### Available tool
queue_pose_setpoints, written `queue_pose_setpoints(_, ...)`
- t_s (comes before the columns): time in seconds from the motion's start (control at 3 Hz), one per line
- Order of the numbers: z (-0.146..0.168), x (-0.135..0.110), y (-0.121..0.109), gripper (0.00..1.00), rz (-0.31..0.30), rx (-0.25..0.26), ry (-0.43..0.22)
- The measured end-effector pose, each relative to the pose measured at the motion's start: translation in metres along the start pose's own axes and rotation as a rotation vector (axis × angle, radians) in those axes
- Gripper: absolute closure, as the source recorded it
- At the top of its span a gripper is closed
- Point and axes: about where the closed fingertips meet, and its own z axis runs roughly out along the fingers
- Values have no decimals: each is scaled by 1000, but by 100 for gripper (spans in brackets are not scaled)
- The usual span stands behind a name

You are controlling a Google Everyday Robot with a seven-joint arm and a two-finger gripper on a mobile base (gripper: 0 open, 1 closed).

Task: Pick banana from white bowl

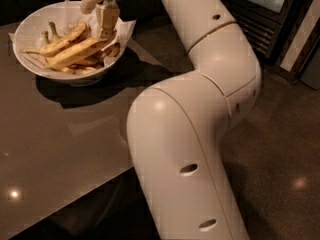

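Your gripper (104, 25) is hanging over the right side of the white bowl (56, 74), low among the fruit. From this angle you cannot tell whether it is spread or pressed together, nor whether it is touching anything.

The banana (77, 52) is lying nearly flat across the middle of the bowl. Its right end is reaching under the gripper.

The risks you are facing:
- The thinner curved banana (64, 40) is lying just above and against your target. A grasp placed slightly off is likely catching that one instead, or both together.
- You are working at the very end of the fruit. A pinch that far out is probably letting the banana swing down and slip during a lift.
- The paper liner (127, 27) is sticking up at the bowl's right edge, beside the gripper. It is liable to snag and drag.
- The bowl is sitting near the bench (65, 134) corner, so a sideways push is likely sliding it.

Inside the bowl you are seeing the target, the curved banana with its green stem, two more green stems (52, 30) behind, and small brownish pieces (113, 49) at the right.
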Motion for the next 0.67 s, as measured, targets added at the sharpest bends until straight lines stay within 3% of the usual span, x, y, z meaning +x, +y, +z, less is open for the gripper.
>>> queue_pose_setpoints(0.67,23,-3,-5,34,-4,-31,-13)
